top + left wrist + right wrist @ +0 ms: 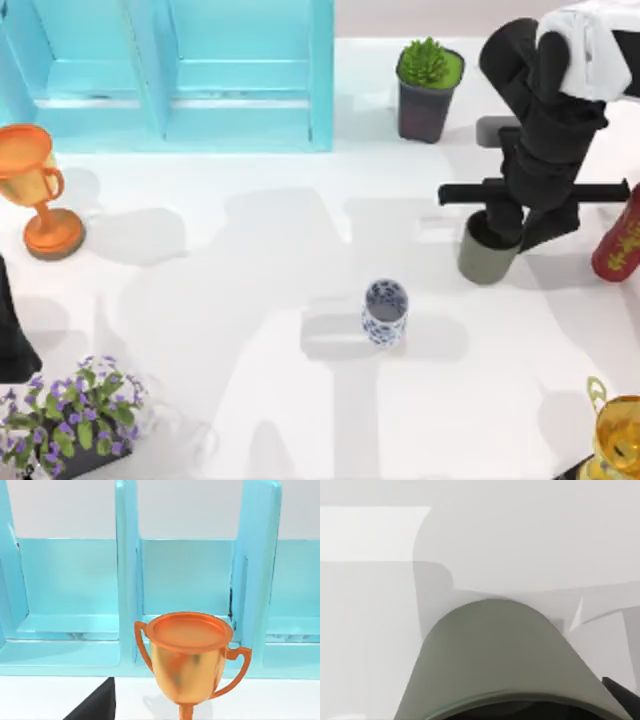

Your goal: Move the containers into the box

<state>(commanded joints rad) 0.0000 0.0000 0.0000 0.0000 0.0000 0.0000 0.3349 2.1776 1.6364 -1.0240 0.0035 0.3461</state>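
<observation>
While unboxed, 2 cups: olive-green cup [487,258], floral cup [385,312].

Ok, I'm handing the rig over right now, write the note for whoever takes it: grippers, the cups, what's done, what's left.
Right gripper: down at the rim of the olive-green cup on the table's right side; whether it has gripped cannot be seen.
Left arm: parked at the table's left edge, its wrist view facing the orange trophy and the blue box.
White and blue floral cup: upright mid-table, untouched.
Done: nothing is in the box.
Left: both cups go into the box.
</observation>
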